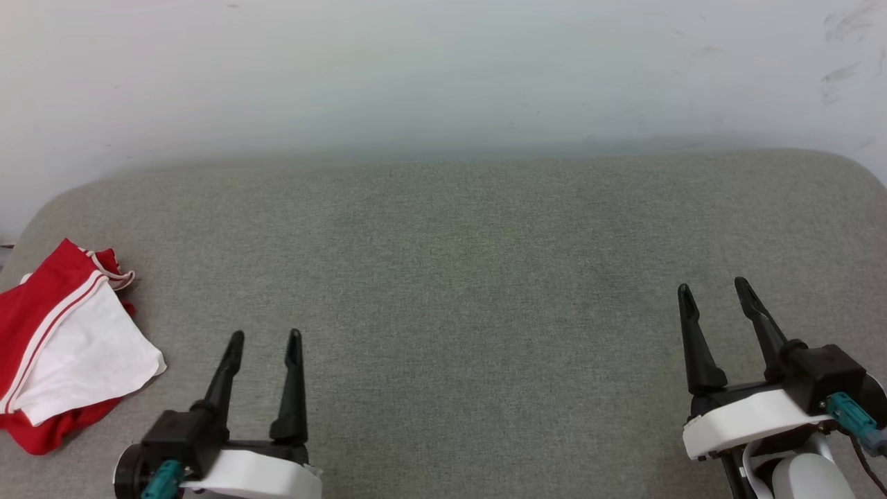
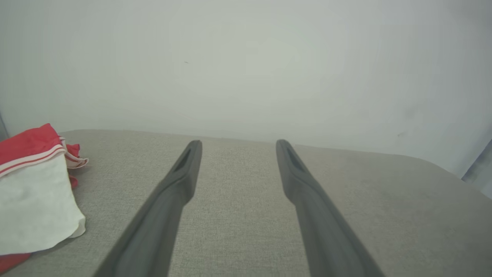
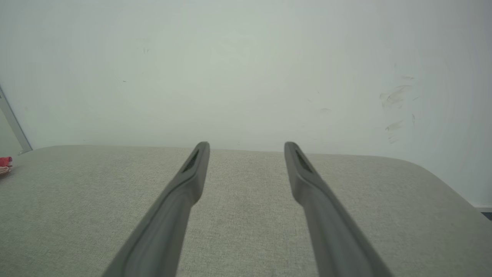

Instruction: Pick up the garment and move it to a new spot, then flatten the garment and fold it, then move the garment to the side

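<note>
Now | shirt (image 1: 69,346) heaped at left edge of cushion (image 1: 450,277) | left gripper (image 1: 267,334) wide, empty, nearest it, so I'd reach with that | right gripper (image 1: 713,284) wide, empty, well apart

You have the shirt (image 1: 69,346) lying on the bench (image 1: 443,277) at its left edge, just left of your left gripper (image 1: 267,334). Your right gripper (image 1: 712,284) is well apart, over the right side. A wall (image 1: 443,69) stands behind the bench.
</note>
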`<state>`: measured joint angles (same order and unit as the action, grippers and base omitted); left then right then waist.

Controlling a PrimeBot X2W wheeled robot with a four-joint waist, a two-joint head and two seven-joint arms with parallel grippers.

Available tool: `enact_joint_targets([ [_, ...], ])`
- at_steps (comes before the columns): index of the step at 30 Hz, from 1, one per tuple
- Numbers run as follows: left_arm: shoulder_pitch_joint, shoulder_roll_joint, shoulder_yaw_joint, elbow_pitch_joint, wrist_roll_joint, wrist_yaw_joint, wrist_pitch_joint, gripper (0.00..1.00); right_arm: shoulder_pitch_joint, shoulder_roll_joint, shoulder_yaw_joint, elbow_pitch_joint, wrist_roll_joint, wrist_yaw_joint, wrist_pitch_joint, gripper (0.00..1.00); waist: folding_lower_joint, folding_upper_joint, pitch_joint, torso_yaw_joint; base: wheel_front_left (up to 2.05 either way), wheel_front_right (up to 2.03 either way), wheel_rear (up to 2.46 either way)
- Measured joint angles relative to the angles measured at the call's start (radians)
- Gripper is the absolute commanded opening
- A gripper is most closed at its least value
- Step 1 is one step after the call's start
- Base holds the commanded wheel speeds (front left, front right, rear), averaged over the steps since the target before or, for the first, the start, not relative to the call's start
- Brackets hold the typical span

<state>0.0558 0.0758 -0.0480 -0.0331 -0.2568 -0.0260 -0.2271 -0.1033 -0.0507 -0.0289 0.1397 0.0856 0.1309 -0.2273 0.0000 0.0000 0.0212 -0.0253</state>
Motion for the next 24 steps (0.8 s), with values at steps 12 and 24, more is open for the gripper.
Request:
enact_joint_targets([
  [12,0.002,-0.019,0.009,0.011,0.129,-0.029,-0.023,1.0,-0.005,0.0,0.005,-0.001,-0.098,0.0,-0.02,1.0,0.0,0.0,0.007,-0.002,0.0,0.0,0.0],
  [24,0.002,-0.024,0.03,0.017,0.127,-0.051,-0.036,1.0,-0.008,0.0,0.02,-0.003,-0.106,0.0,-0.036,1.0,0.0,0.0,0.014,0.018,0.0,0.0,0.0],
])
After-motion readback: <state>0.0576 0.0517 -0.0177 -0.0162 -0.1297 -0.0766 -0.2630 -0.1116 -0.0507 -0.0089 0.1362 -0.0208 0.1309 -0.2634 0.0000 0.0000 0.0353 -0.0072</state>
